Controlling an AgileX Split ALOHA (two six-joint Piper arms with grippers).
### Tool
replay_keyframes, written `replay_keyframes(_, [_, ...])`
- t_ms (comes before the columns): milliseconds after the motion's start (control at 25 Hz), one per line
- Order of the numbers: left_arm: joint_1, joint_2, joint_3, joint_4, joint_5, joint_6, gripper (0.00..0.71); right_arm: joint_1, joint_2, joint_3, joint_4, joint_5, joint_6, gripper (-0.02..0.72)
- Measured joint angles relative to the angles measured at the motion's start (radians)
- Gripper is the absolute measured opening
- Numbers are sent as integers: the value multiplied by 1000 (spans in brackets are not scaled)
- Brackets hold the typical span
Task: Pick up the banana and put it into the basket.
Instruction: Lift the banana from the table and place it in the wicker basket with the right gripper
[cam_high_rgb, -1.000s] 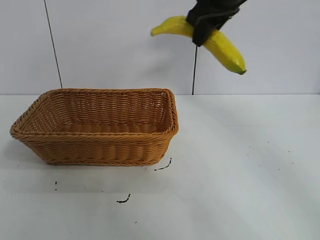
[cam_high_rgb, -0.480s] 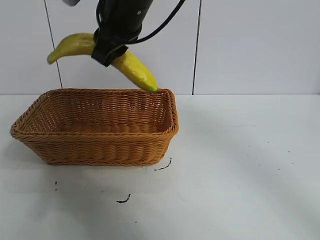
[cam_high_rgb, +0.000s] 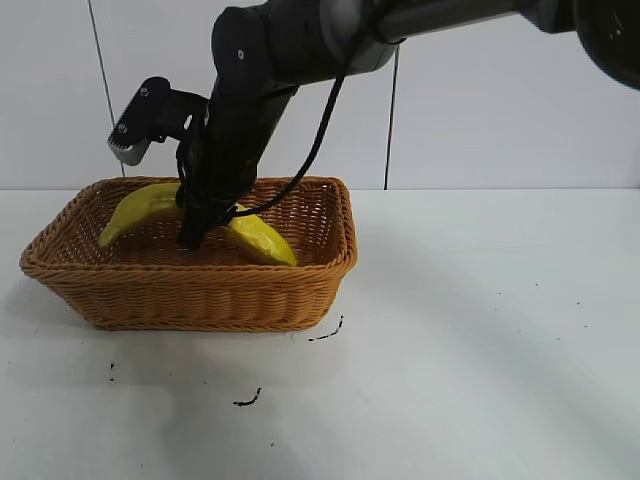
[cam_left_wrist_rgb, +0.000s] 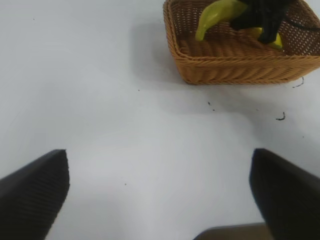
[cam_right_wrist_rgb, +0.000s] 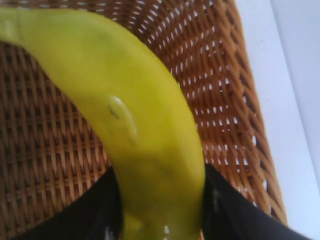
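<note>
The right gripper (cam_high_rgb: 192, 238) reaches down inside the basket (cam_high_rgb: 190, 290), its fingers (cam_right_wrist_rgb: 100, 210) grasping the banana (cam_high_rgb: 135, 210) at mid-length, one on each side. The banana sticks out to both sides of the fingers, low within the basket's walls. The left gripper's fingers (cam_left_wrist_rgb: 35, 187) stand released above the worktop (cam_left_wrist_rgb: 125, 125), well apart from the basket.

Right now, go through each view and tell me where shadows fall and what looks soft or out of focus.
Exterior view: soft shadows on the table beneath and right of the basket; all reasonably sharp. Left wrist view: that arm's own fingers are dark, blurred shapes; a faint shadow lies beside the basket. Right wrist view: the banana fills the frame, slightly soft, as is the weave behind.
</note>
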Motion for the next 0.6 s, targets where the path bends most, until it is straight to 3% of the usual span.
replay_keyframes(120, [0, 0, 0, 0, 0, 0, 695, 0, -4, 0, 7, -1, 24, 603])
replay_keyframes(160, [0, 0, 0, 0, 0, 0, 695, 0, -10, 0, 6, -1, 37, 640])
replay_keyframes(320, [0, 0, 0, 0, 0, 0, 695, 0, -71, 0, -8, 27, 148, 687])
replay_keyframes(400, [0, 0, 0, 0, 0, 0, 695, 0, -124, 0, -9, 60, 241, 689])
replay_keyframes(600, [0, 0, 0, 0, 0, 0, 695, -11, -232, -8, -5, 205, 434, 689])
